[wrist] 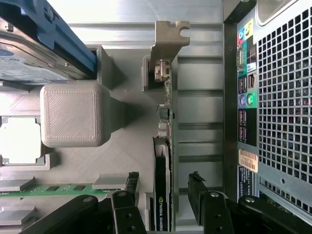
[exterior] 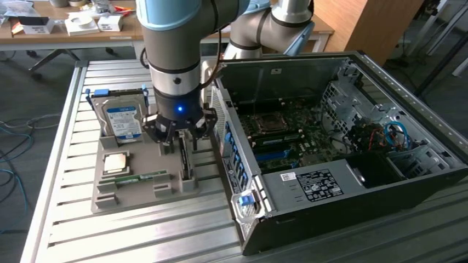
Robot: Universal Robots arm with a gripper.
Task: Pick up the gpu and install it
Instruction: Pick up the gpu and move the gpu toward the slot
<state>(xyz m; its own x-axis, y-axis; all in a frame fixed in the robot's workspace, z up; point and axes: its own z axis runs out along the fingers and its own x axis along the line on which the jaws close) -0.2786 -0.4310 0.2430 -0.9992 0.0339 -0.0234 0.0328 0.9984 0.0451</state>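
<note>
The gpu (exterior: 184,164) stands on edge in a slot of the grey printed holder (exterior: 139,200), just beside the open PC case (exterior: 343,137). In the wrist view the gpu (wrist: 163,146) is a thin dark card seen edge-on, with its silver bracket (wrist: 168,36) at the far end. My gripper (exterior: 179,137) hangs right over the card. The gripper (wrist: 163,180) is open, one black finger (wrist: 197,192) on each side of the card, with a gap on both sides. Nothing is held.
On the same holder stand a silver hard drive with a blue label (exterior: 123,120), a CPU (exterior: 117,163) and a green memory stick (exterior: 142,177). The case's rear panel (wrist: 278,97) is close to the card. A slatted metal table (exterior: 66,164) carries everything.
</note>
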